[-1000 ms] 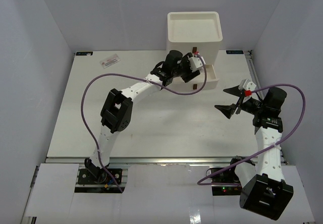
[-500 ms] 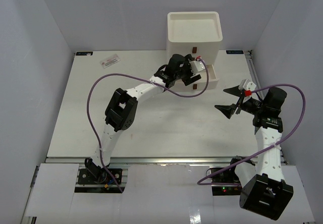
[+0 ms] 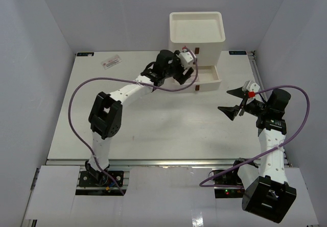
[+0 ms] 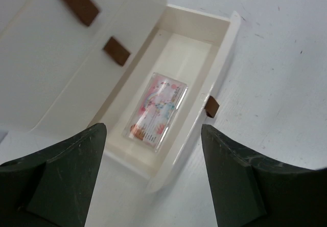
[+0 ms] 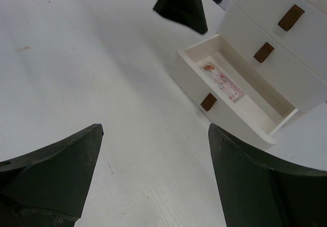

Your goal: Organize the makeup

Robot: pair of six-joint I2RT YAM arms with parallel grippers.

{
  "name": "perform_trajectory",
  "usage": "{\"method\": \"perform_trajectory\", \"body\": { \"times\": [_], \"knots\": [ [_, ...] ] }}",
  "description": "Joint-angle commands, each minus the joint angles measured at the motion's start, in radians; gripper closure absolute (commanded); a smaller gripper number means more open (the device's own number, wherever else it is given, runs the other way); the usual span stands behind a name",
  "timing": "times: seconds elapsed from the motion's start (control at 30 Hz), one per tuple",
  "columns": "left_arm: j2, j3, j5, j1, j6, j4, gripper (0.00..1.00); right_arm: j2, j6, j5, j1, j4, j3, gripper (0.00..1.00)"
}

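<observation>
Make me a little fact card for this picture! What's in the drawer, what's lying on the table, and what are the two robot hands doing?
box: white box at the far side of the table
bottom drawer: pulled open
in drawer: one flat pink-red packet
on table: second packet, far left
left gripper: open, empty, over the open drawer
right gripper: open, empty, off to the right of the box

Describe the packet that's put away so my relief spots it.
Find the white drawer box at the far edge of the table. Its bottom drawer is pulled open, and a flat pink-red packet lies inside. The other packet lies out on the tabletop, far left.
</observation>
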Motion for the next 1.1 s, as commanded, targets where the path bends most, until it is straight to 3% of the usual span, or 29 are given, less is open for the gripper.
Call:
{"method": "perform_trajectory", "body": {
  "times": [0.0,0.1,0.17,0.23,0.27,0.37,0.77,0.9,1.07],
  "knots": [
    [-0.168,-0.082,0.110,0.284,-0.495,-0.003,0.19,0.001,0.000,-0.030,-0.004,0.023,-0.001,0.10],
    [-0.165,-0.156,0.207,0.527,-0.775,-0.023,0.21,0.001,0.002,-0.033,-0.004,0.025,-0.001,0.10],
    [-0.143,-0.191,0.260,0.635,-0.880,-0.017,0.19,0.000,0.005,-0.032,-0.004,0.026,-0.003,0.10],
    [-0.113,-0.217,0.304,0.763,-0.941,-0.002,0.02,0.000,0.007,-0.030,-0.004,0.029,-0.003,0.10],
    [-0.093,-0.222,0.313,0.783,-0.950,-0.002,0.02,0.000,0.008,-0.030,-0.004,0.029,-0.004,0.10],
    [-0.043,-0.183,0.306,0.830,-0.865,-0.021,0.02,0.002,0.010,-0.032,-0.004,0.031,-0.004,0.10],
    [0.146,0.091,0.165,0.823,-0.405,-0.070,0.02,0.027,0.016,-0.038,-0.004,0.031,0.002,0.10],
    [0.208,0.141,0.092,0.770,-0.097,-0.030,0.02,0.045,0.016,-0.029,-0.007,0.029,0.005,0.10],
    [0.286,0.215,0.114,0.735,0.128,0.004,0.02,0.075,0.017,-0.039,-0.008,0.014,0.014,0.10]
  ]
}}
